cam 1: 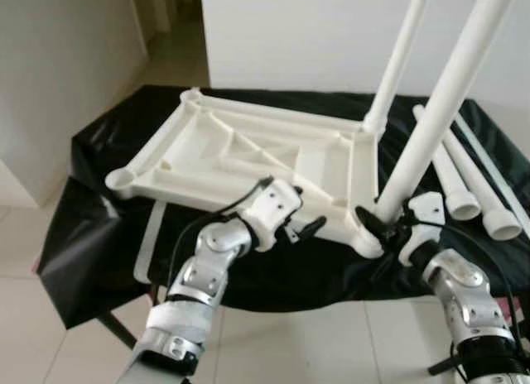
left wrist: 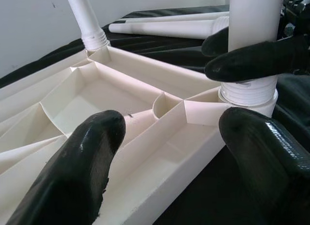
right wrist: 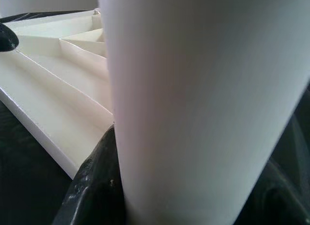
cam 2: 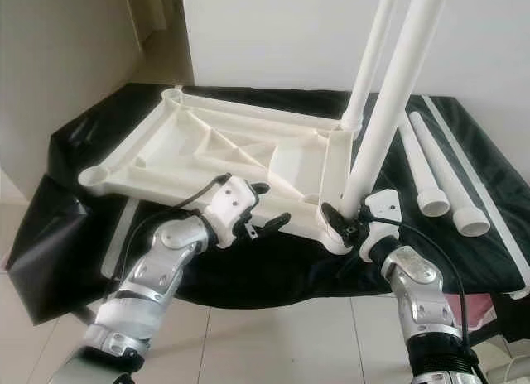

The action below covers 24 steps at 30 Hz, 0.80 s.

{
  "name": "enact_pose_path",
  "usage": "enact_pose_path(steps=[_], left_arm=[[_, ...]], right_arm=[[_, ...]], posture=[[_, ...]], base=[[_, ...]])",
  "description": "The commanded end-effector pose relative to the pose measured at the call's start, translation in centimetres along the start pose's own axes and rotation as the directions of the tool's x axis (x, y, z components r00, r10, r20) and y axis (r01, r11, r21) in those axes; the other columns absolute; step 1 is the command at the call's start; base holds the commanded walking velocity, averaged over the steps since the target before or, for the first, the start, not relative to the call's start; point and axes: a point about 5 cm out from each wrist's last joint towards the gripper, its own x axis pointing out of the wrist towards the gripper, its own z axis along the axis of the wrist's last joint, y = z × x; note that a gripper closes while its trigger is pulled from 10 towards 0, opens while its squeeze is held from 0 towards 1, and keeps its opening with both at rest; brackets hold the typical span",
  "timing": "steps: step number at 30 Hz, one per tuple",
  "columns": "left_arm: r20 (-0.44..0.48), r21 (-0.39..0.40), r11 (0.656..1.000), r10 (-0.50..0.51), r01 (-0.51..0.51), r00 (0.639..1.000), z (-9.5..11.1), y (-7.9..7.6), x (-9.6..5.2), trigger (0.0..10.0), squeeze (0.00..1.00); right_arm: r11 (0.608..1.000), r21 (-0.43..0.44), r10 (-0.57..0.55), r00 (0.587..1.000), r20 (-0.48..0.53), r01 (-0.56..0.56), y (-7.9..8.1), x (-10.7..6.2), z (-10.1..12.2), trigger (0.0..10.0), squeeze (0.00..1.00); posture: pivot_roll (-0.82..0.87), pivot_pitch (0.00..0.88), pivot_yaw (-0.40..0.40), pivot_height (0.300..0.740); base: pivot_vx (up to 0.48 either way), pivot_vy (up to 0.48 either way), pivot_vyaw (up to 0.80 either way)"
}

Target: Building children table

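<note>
A white plastic tabletop (cam 1: 248, 148) lies upside down, ribs up, on a black-covered table (cam 1: 91, 235). One white leg (cam 1: 399, 57) stands upright in its far right corner socket. A second, thicker-looking leg (cam 1: 439, 111) stands tilted in the near right socket. My right gripper (cam 1: 379, 224) is shut on this leg just above its threaded base, where its fingers (left wrist: 252, 55) wrap the tube. My left gripper (cam 1: 303, 228) is open at the tabletop's near rim, with one finger (left wrist: 72, 176) over the ribs and the other outside the rim.
Loose white legs (cam 1: 464, 181) lie side by side on the black cloth at the right. A white wall (cam 1: 315, 36) stands behind the table, and a corridor opens at the back left. Pale tiled floor (cam 1: 50, 351) lies below the table's front edge.
</note>
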Motion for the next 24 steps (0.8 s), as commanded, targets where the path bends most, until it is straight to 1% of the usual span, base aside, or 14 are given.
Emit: enact_pose_path(steps=[1, 2, 6, 10, 11, 13, 14, 16, 18, 19, 20, 21, 23, 24], left_arm=[[-0.007, 0.015, 0.989, 0.148, -0.148, 0.989, 0.0, 0.9, 0.0, 10.0, 0.0], [-0.009, 0.015, 0.989, 0.149, -0.149, 0.989, -0.1, 0.8, 0.0, 10.0, 0.0], [-0.021, 0.019, 0.987, 0.16, -0.16, 0.987, -0.3, 0.7, -0.1, 10.0, 0.0], [-0.022, 0.018, 0.987, 0.163, -0.162, 0.986, -0.4, 0.7, -0.1, 10.0, 0.0], [-0.021, 0.016, 0.986, 0.164, -0.163, 0.986, -0.4, 0.7, -0.1, 10.0, 0.0], [-0.02, 0.009, 0.987, 0.162, -0.162, 0.987, -0.5, 0.4, -0.1, 10.0, 0.0], [-0.02, 0.009, 0.987, 0.162, -0.162, 0.987, -0.5, 0.4, -0.1, 10.0, 0.0], [-0.021, 0.004, 0.987, 0.161, -0.161, 0.987, -0.6, 0.3, -0.1, 10.0, 0.0], [-0.021, 0.003, 0.987, 0.16, -0.16, 0.987, -0.6, 0.2, -0.1, 10.0, 0.0], [-0.022, 0.003, 0.988, 0.157, -0.157, 0.987, -0.6, 0.2, -0.1, 10.0, 0.0], [-0.022, 0.003, 0.988, 0.157, -0.157, 0.987, -0.6, 0.2, -0.1, 10.0, 0.0], [-0.023, 0.004, 0.988, 0.155, -0.155, 0.988, -0.6, 0.1, -0.1, 10.0, 0.0], [-0.024, 0.004, 0.989, 0.15, -0.149, 0.988, -0.5, 0.0, 0.0, 10.0, 0.0], [-0.024, 0.003, 0.989, 0.148, -0.148, 0.989, -0.5, 0.0, 0.0, 10.0, 0.0]], right_arm=[[1.0, 0.005, 0.004, 0.999, -0.05, -0.004, 0.1, -0.2, -0.8, 0.0, 0.0], [0.999, 0.016, -0.034, 0.997, -0.064, 0.035, 0.0, 0.0, -0.9, 10.0, 0.0], [0.993, 0.039, -0.11, 0.991, -0.081, 0.113, 0.3, 0.4, -1.1, 10.0, 0.0], [0.991, 0.041, -0.127, 0.989, -0.081, 0.131, 0.4, 0.5, -1.1, 10.0, 0.0], [0.985, 0.051, -0.162, 0.983, -0.09, 0.167, 0.5, 0.7, -1.1, 10.0, 0.0], [0.951, 0.103, -0.278, 0.953, -0.121, 0.29, 1.0, 1.1, -1.3, 10.0, 0.0], [0.951, 0.103, -0.278, 0.953, -0.121, 0.29, 1.0, 1.1, -1.3, 10.0, 0.0], [0.924, 0.124, -0.344, 0.928, -0.143, 0.362, 1.3, 1.2, -1.5, 10.0, 0.0], [0.918, 0.125, -0.357, 0.922, -0.147, 0.375, 1.4, 1.2, -1.5, 10.0, 0.0], [0.89, 0.134, -0.413, 0.895, -0.172, 0.436, 1.7, 1.2, -1.9, 10.0, 0.0], [0.89, 0.134, -0.413, 0.895, -0.172, 0.436, 1.7, 1.2, -1.9, 10.0, 0.0], [0.858, 0.141, -0.465, 0.863, -0.196, 0.494, 2.0, 1.2, -2.3, 10.0, 0.0], [0.749, 0.143, -0.604, 0.755, -0.257, 0.647, 2.2, 1.1, -3.1, 10.0, 0.0], [0.708, 0.146, -0.642, 0.716, -0.275, 0.691, 2.3, 1.1, -3.4, 10.0, 0.0]], posture=[[-0.05, 0.0, -0.026, 0.74], [-0.05, 0.0, -0.03, 0.74], [-0.06, 0.0, -0.034, 0.74], [-0.06, 0.0, -0.034, 0.74], [-0.06, 0.0, -0.032, 0.74], [-0.06, 0.0, -0.034, 0.74], [-0.06, 0.0, -0.034, 0.74], [-0.07, 0.0, -0.032, 0.74], [-0.07, 0.0, -0.032, 0.74], [-0.07, 0.0, -0.024, 0.74], [-0.07, 0.0, -0.024, 0.74], [-0.07, 0.0, -0.024, 0.74], [-0.06, 0.0, -0.025, 0.74], [-0.06, 0.0, -0.023, 0.74]], base=[[0.0, 0.0, 0.0], [0.0, 0.0, 0.0], [0.0, 0.0, 0.0], [0.0, 0.0, 0.0], [0.0, 0.0, 0.0], [0.0, 0.0, 0.0], [0.0, 0.0, 0.0], [0.0, 0.0, 0.0], [0.0, 0.0, 0.0], [0.0, 0.0, 0.0], [0.0, 0.0, 0.0], [0.0, 0.0, 0.0], [0.0, 0.0, 0.0], [0.0, 0.0, 0.0]])
